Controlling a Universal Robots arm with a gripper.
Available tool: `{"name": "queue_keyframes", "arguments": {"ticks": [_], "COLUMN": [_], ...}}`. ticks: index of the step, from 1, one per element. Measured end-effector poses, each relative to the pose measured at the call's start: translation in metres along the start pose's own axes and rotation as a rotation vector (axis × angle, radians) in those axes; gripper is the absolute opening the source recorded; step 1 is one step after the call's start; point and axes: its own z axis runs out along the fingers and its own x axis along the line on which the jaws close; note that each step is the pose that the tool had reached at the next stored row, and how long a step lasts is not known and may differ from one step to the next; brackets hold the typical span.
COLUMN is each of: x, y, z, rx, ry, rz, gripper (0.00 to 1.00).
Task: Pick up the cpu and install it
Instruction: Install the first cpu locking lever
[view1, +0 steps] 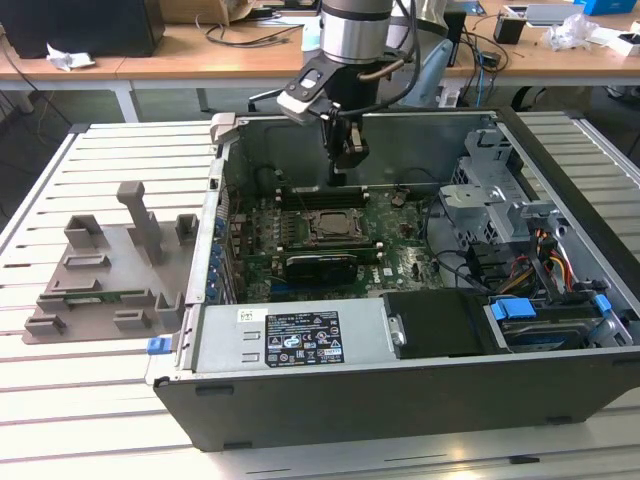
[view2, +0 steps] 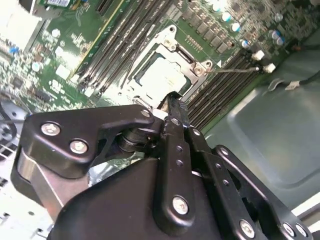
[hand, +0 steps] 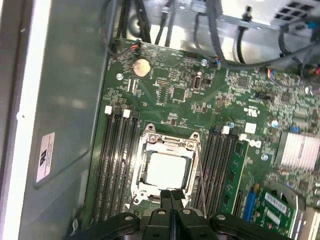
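You find the small flat square silver-topped cpu (hand: 167, 170) lying inside the square dark metal socket frame (hand: 150, 141), so judge placement as essentially done. The black gripper (hand: 172, 195) hovers just above the frame's edge, jaws closed together and empty. In the exterior view, it hangs at 12 o'clock of the socket; the grey plastic tray (view1: 100, 270) lies at 9 o'clock. Any further move calls for a straight, clear lift.

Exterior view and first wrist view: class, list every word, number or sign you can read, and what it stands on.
Black-and-white label on the grey metal power supply box: print too small to read.
Small white sticker on the same box: too small to read.
White sticker on the grey metal case wall, first wrist view: cannot be read.
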Motion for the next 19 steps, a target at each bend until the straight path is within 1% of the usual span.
{"name": "queue_keyframes", "arguments": {"ticks": [5, 7, 9, 12, 14, 19], "x": [0.0000, 0.0000, 0.0000, 0.0000, 0.0000, 0.0000], "y": [0.0000, 0.0000, 0.0000, 0.0000, 0.0000, 0.0000], "z": [0.0000, 0.0000, 0.0000, 0.0000, 0.0000, 0.0000], "rx": [-0.0059, -0.0095, -0.0123, -0.0174, -0.0194, -0.0230], "ry": [-0.0088, -0.0143, -0.0186, -0.0263, -0.0293, -0.0346], "rz": [-0.124, -0.202, -0.262, -0.369, -0.411, -0.487], "gripper": [0.11, 0.11, 0.11, 0.11, 0.11, 0.11]}}
